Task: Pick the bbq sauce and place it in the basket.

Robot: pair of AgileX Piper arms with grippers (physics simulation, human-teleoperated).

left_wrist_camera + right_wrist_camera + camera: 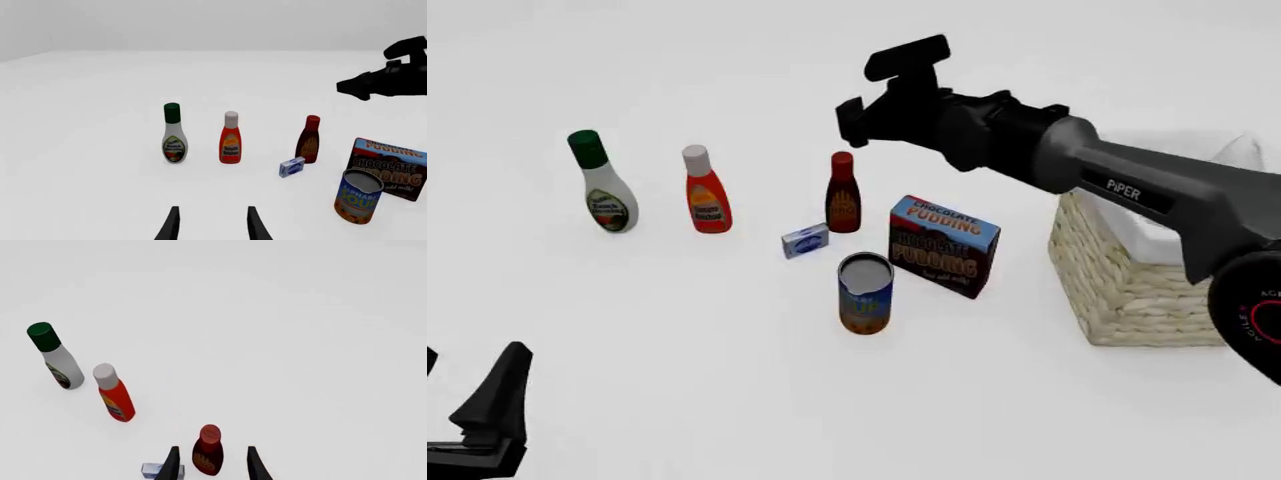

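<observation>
The bbq sauce (843, 195) is a dark red-brown bottle with a red cap, standing upright mid-table. It also shows in the left wrist view (309, 140) and the right wrist view (209, 452). My right gripper (854, 118) hovers above and just behind it, open and empty; in the right wrist view (212, 449) the bottle shows between the two fingers, lower down. The wicker basket (1128, 290) with white lining stands at the right edge. My left gripper (491, 405) is open and empty at the near left; its wrist view (213, 209) faces the row of bottles from a distance.
A white bottle with green cap (603, 190) and an orange-red bottle with pale cap (705, 195) stand left of the bbq sauce. A small blue box and a soup can (865, 292) sit in front of the sauce, and a chocolate pudding box between the sauce and the basket.
</observation>
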